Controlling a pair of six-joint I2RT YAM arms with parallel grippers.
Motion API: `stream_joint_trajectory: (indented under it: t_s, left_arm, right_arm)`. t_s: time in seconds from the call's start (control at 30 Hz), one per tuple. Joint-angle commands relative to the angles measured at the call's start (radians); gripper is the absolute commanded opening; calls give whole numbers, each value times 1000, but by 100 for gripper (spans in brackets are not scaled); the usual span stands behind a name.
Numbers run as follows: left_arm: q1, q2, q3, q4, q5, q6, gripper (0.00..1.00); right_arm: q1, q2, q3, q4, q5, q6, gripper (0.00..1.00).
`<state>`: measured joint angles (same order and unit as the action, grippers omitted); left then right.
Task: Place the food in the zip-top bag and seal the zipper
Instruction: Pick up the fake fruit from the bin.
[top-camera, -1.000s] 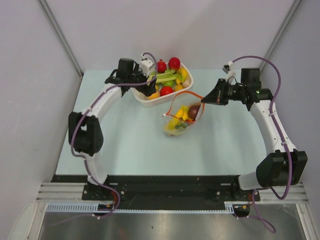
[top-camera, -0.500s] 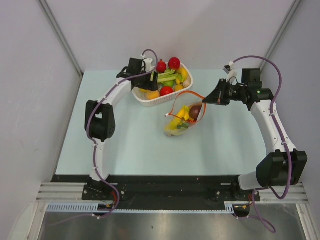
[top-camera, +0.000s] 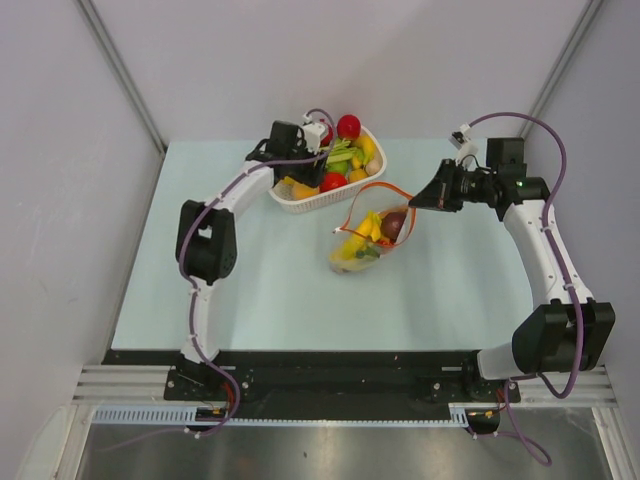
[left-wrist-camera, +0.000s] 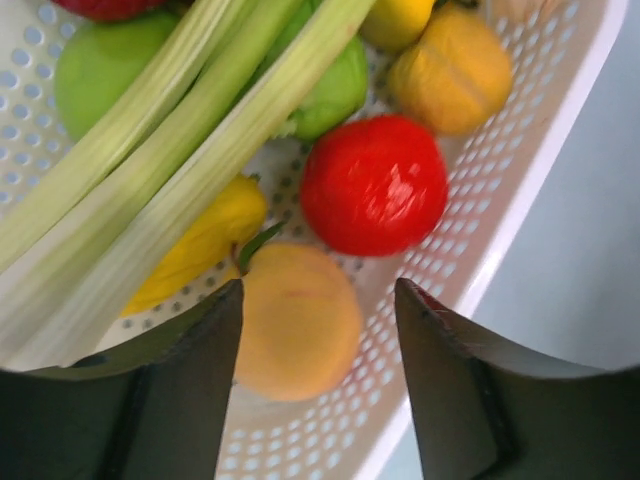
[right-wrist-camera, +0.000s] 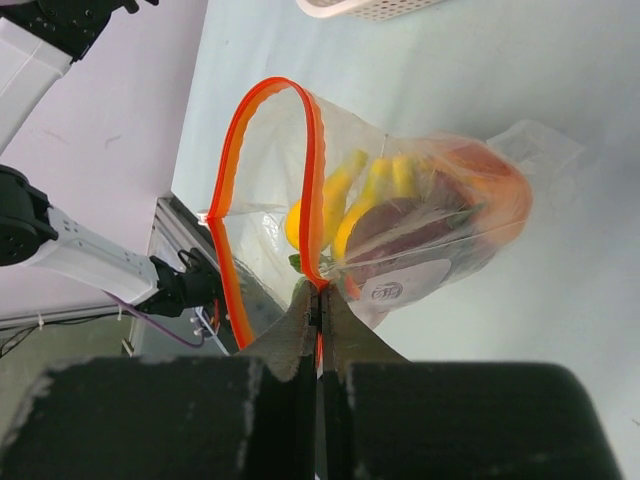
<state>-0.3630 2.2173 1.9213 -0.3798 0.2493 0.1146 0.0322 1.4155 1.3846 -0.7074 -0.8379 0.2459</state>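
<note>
Top: my left gripper (top-camera: 322, 140) hangs over the basket (top-camera: 300, 204). My right gripper (top-camera: 418, 198) is at the rim of the bag (top-camera: 362, 245), which lies just beside the basket. Count: 2 arms, 1 basket, 1 bag.

Left wrist: jaws wide apart, nothing held, straddling an orange pc (left-wrist-camera: 295, 325). Seen: 2 orange, 1 whole red pc (left-wrist-camera: 373, 185), 2 green, 2 yellow, 1 leek (left-wrist-camera: 150, 170). Risk: the round pc squirts out, or a finger snags the basket wall or the leek.

Right wrist: jaws pinched tight on the zipper (right-wrist-camera: 262, 100), mouth gaping. Inside: 1 banana bunch (right-wrist-camera: 360, 190), 1 purple veg (right-wrist-camera: 400, 222). Risk: only one pinch pt on a floppy bag, so the mouth may sag and a drop miss.
</note>
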Motion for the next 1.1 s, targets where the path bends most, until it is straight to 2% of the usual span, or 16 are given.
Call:
stream_joint_trajectory:
  t_s: [0.0, 0.07, 0.13, 0.17, 0.2, 0.3, 0.37, 0.5, 0.93, 0.97, 1.0, 1.07]
  left_arm:
    - [73, -126, -73, -10, 100, 356, 63]
    - [110, -149, -67, -46, 146, 509, 60]
    - [133, -146, -25, -169, 168, 627, 56]
    - [137, -145, -16, -207, 185, 743, 55]
    - [141, -139, -5, -276, 189, 802, 54]
    - [142, -117, 2, -324, 179, 969, 47]
    - [142, -93, 30, -373, 186, 1049, 46]
    - [139, 8, 155, -429, 205, 1094, 44]
    - [104, 123, 209, -334, 124, 1132, 40]
    - [104, 128, 209, -317, 107, 1132, 41]
    - [104, 131, 196, -292, 94, 1126, 51]
    - [104, 127, 165, -198, 62, 1094, 61]
  right_arm:
    - [-11, -10, 45, -7, -9, -23, 0]
    - [-14, -12, 45, -12, -10, -25, 0]
    - [-14, -12, 45, -15, -12, -25, 0]
    - [-14, -13, 45, -15, -12, -28, 0]
    - [-14, -9, 45, -14, -13, -23, 0]
    - [-12, -3, 45, -6, -23, -20, 0]
    - [-12, 6, 45, 0, -27, -13, 0]
    - [-14, 10, 45, 13, -24, -7, 0]
    - [-17, -10, 45, -1, -1, -17, 0]
    - [-18, -10, 45, -3, 0, -17, 0]
    - [-18, -9, 45, -7, 0, -20, 0]
    - [-18, -9, 45, -6, 0, -20, 0]
